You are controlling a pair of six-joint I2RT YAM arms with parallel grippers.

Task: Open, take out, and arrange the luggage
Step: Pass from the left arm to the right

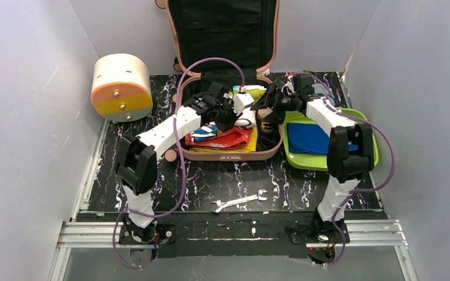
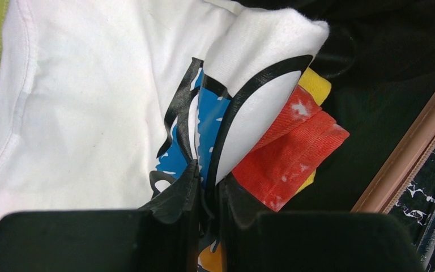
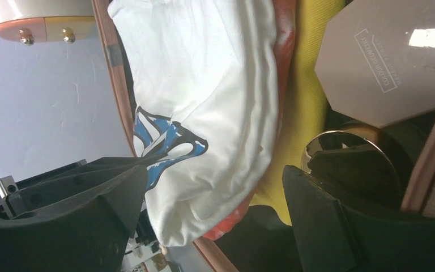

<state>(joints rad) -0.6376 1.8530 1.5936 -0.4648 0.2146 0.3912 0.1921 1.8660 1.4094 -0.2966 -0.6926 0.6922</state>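
The luggage lies open at far centre. A fold of the white shirt inside is pinched by the left gripper; the right gripper is spread wide, empty. The fold could slip, or the red cloth be dragged along.

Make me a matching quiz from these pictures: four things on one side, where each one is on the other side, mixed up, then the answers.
Things
1. wrench
2. blue cloth
3. drum box
4. white shirt

Places
A. in the green tray
B. pinched in the left gripper
C. on the table, in front of the suitcase
D. left of the suitcase

Pairs: 1-C, 2-A, 3-D, 4-B
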